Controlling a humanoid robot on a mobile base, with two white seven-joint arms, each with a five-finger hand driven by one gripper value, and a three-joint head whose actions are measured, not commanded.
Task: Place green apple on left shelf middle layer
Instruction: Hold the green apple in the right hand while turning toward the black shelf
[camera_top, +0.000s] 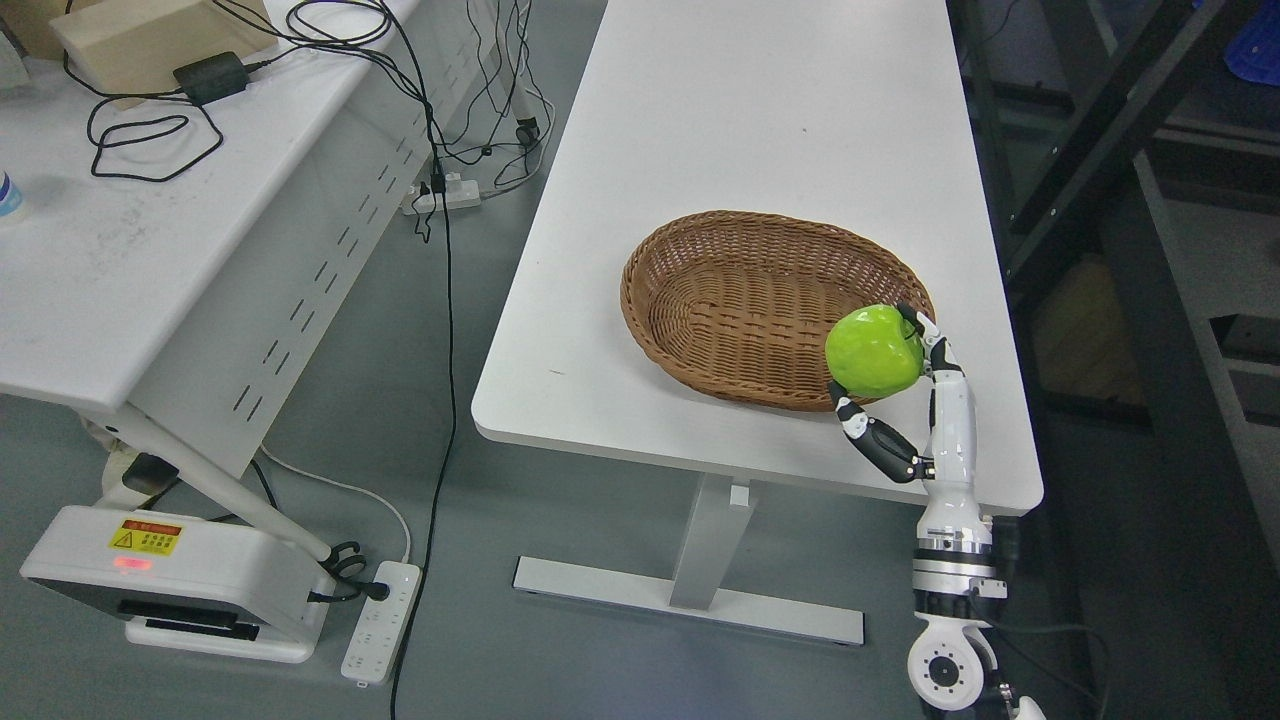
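While the right hand (905, 395) clamps the green apple (874, 350) above the basket's (700, 300) near rim, no shelf layer shows to its left.

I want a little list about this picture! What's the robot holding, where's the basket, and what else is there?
holding: right hand grips the green apple
apple place: lifted over the basket's near right rim
basket: brown wicker, on the white table, nothing seen inside
left hand: not in the picture
shelf: dark frame at the right edge
other: second table on the left with black cables
floor: power strip
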